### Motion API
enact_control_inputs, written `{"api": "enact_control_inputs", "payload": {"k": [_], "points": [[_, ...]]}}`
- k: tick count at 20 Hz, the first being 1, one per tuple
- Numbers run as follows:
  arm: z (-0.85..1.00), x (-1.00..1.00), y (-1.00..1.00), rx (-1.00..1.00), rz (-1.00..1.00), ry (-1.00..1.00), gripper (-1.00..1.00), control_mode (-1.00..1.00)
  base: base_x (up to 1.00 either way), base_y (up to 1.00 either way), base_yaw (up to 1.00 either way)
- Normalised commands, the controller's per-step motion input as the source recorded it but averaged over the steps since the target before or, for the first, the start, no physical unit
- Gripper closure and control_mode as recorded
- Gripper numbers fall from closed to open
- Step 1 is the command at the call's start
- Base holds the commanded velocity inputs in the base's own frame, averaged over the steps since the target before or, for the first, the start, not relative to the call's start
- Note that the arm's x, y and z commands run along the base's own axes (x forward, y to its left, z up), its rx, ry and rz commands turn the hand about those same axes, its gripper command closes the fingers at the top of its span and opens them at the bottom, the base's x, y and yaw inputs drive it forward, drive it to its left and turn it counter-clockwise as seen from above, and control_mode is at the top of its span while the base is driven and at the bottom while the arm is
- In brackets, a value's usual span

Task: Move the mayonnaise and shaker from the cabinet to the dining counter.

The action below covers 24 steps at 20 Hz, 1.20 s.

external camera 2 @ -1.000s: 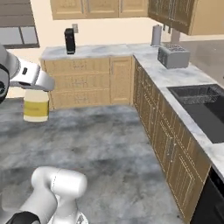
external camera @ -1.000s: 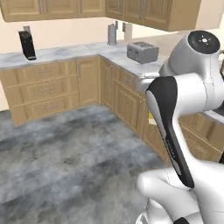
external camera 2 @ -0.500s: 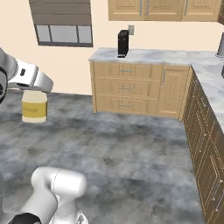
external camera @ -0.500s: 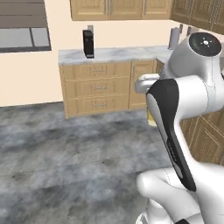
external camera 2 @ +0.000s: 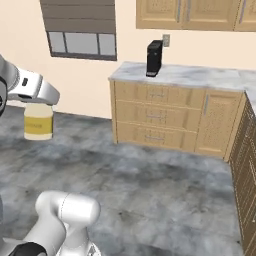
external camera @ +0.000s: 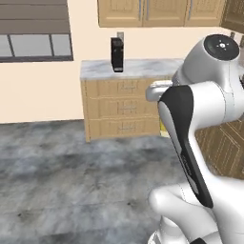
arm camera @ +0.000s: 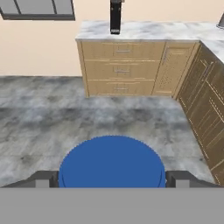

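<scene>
**Pincer carrying the mayonnaise across the kitchen floor**

Pincer (arm camera: 112,179) stands wide, one dark finger tip on either side of the mayonnaise (arm camera: 112,162), whose blue lid sits between them in the hand view. It looks clamped on the jar. In the right base view the same pale-yellow jar (external camera 2: 38,121) hangs under the white hand at the left, well above the grey stone floor (external camera 2: 165,185) and touching nothing else, so it is being carried rather than set down.

Judging from that, the first half of the job is part done: the mayonnaise is out of the cabinet and in the air, but not yet on the dining counter. No wide marble island with a hob is to be seen from here, so how close the drop-off is cannot be told. The black shaker is likewise nowhere to be made out, and I take it as still to be fetched.

Farther off, across the floor, a run of light-wood drawers (external camera 2: 152,117) stands against the wall under a marble top (external camera 2: 180,76). A tall black appliance (external camera 2: 154,58) stands on that top. Above it hang light-wood wall cabinets (external camera 2: 187,14) with their doors closed, and to the left is a window with a dark blind (external camera 2: 80,31).
</scene>
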Motion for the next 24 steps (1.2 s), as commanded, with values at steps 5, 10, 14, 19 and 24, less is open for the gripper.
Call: {"api": "enact_control_inputs", "payload": {"k": [5, 10, 14, 19, 24], "points": [[0.0, 0.0, 0.0, 0.0, 0.0, 0.0, 1.0, 1.0, 1.0, -0.07, 0.39], [0.0, 0.0, 0.0, 0.0, 0.0, 0.0, 1.0, 1.0, 1.0, -0.09, 0.59], [0.0, 0.0, 0.0, 0.0, 0.0, 0.0, 1.0, 1.0, 1.0, -0.11, 0.65], [0.0, 0.0, 0.0, 0.0, 0.0, 0.0, 1.0, 1.0, 1.0, -0.08, 0.65], [0.0, 0.0, 0.0, 0.0, 0.0, 0.0, 1.0, 1.0, 1.0, -0.08, 0.64]]}}
